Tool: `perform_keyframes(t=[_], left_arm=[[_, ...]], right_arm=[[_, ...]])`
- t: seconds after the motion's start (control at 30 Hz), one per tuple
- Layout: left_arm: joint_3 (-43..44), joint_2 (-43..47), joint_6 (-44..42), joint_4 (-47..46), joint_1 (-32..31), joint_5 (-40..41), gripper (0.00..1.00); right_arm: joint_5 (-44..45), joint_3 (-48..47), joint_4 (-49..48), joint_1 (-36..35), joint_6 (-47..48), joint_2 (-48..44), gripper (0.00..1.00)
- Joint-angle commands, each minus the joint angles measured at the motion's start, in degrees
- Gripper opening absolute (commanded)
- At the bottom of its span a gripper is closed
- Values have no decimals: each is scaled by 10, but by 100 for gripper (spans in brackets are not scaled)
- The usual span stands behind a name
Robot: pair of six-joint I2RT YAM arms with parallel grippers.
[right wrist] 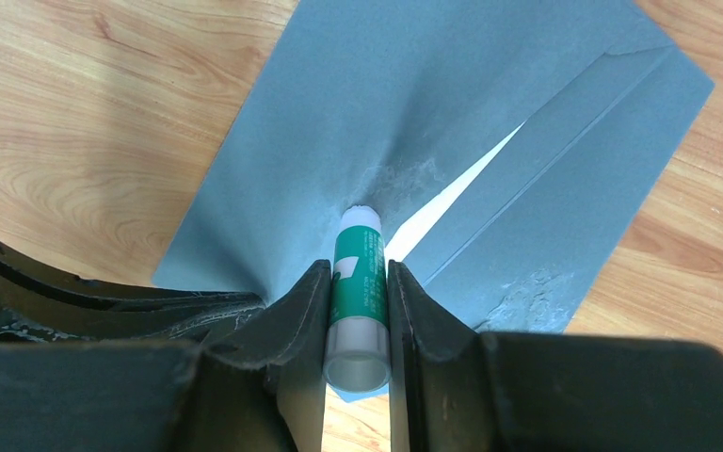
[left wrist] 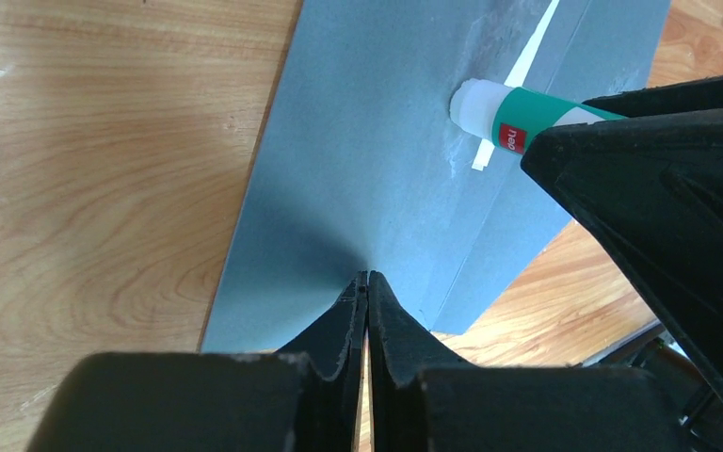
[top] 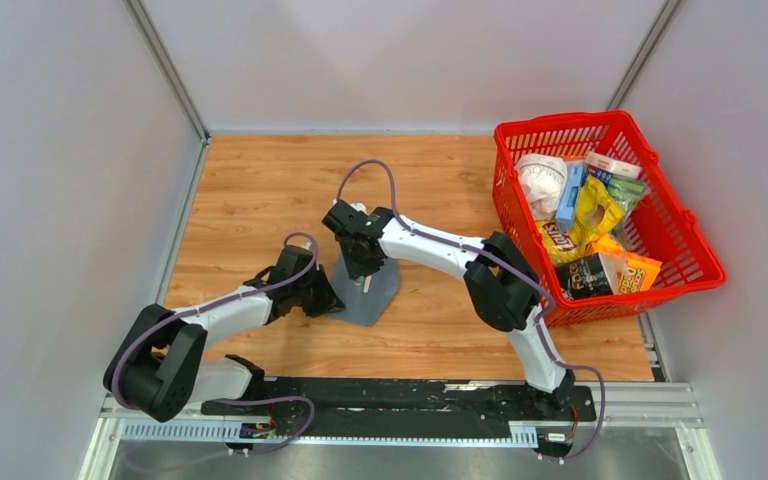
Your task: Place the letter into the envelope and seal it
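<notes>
Thin, floppy envelope (right wrist: pixel 358 113) puckered mid-tabletop (top: pixel 260 180), toward the near edge; best held by the flap edge. Left tool (left wrist: pixel 367 282) was shut, tips on the envelope's body, right tool (right wrist: pixel 356 270) grasped the glue stick (right wrist: pixel 359 243), tip on the paper.

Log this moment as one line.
left gripper shut, tips on envelope | right gripper holds glue stick, tip on envelope | letter sliver showing inside | envelope unsealed

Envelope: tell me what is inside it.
Only a pale sliver of the letter shows in the slit of the envelope; the grey paper covers the rest. The glue stick touches it from above.
</notes>
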State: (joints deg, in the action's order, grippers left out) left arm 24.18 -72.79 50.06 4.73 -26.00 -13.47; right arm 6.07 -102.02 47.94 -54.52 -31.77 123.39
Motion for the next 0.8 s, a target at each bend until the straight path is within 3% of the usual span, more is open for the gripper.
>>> perform_keyframes(t=[0.0, 0.77], left_arm=[[-5, -3, -18, 63, 3, 61, 8], [0, -4, -29, 73, 3, 56, 7]], right_arm=[[45, -5, 8, -1, -3, 8, 0], [55, -33, 13, 24, 10, 21, 0]])
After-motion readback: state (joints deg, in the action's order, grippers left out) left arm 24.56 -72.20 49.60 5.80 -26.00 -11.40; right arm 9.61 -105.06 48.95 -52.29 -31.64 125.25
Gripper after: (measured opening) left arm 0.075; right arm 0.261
